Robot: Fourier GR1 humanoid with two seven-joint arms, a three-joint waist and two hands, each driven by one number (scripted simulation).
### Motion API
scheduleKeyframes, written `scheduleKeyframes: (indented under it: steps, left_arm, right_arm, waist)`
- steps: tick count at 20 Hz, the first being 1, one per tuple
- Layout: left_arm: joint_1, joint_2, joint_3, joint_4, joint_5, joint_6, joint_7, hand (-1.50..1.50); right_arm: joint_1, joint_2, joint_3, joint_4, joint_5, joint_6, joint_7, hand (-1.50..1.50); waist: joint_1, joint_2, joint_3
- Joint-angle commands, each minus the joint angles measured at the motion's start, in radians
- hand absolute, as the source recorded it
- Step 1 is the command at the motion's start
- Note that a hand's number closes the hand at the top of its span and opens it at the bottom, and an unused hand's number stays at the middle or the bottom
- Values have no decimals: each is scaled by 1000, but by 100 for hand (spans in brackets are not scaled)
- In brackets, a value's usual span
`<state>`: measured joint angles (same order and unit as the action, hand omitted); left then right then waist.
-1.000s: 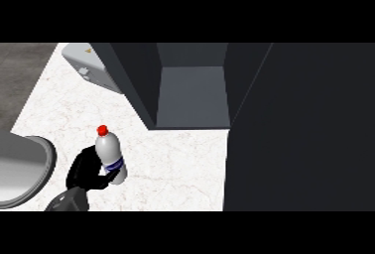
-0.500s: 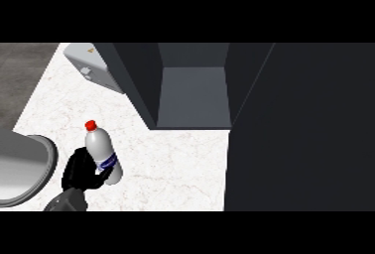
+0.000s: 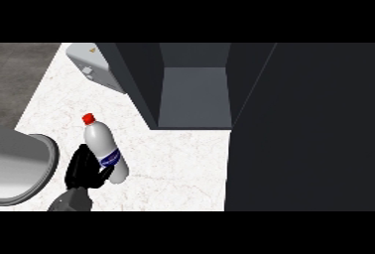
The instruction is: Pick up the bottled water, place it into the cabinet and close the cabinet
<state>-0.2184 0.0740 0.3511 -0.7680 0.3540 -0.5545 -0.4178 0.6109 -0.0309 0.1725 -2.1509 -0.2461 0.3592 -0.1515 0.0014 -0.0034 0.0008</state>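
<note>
We curl our left hand [image 3: 86, 171] round the bottled water [image 3: 103, 149], cap toward eleven o'clock, ready for the open cabinet [image 3: 192, 94] at one

**White marbled table, cabinet and appliance**

The table [image 3: 183, 158] has a pale, marbled top. A dark cabinet [image 3: 194, 99] stands open on it toward the far side, its grey interior visible. Just left of the cabinet sits a light grey appliance [image 3: 95, 67]. A round metal basin [image 3: 26, 166] lies at the table's left edge.
</note>
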Motion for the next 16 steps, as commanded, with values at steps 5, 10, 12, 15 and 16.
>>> scheduleKeyframes:
  steps: [5, 10, 12, 15, 16]
  left_arm:
    - [68, -68, -122, -356, 70, 131, 207, 150]
    - [122, -74, -363, -542, 122, 341, 181, 150]
    - [41, -74, -332, -512, 99, 373, 222, 150]
    - [29, -74, -459, -610, 107, 531, 255, 150]
    - [-12, -74, -523, -585, 115, 611, 230, 150]
  right_arm:
    - [-34, 29, 70, 52, 58, -43, -28, -150]
    - [-42, 27, 64, -1, 25, -53, 44, -150]
    - [117, -20, 46, -42, -18, 32, -57, -150]
    - [-34, -20, -4, 59, -45, 21, -25, -150]
    - [-37, -8, 26, 0, -20, -25, 41, -150]
  waist:
    - [1, 0, 0]
    - [1, 0, 0]
    - [-12, 0, 0]
    - [-6, 1, 0]
    - [-9, 2, -1]
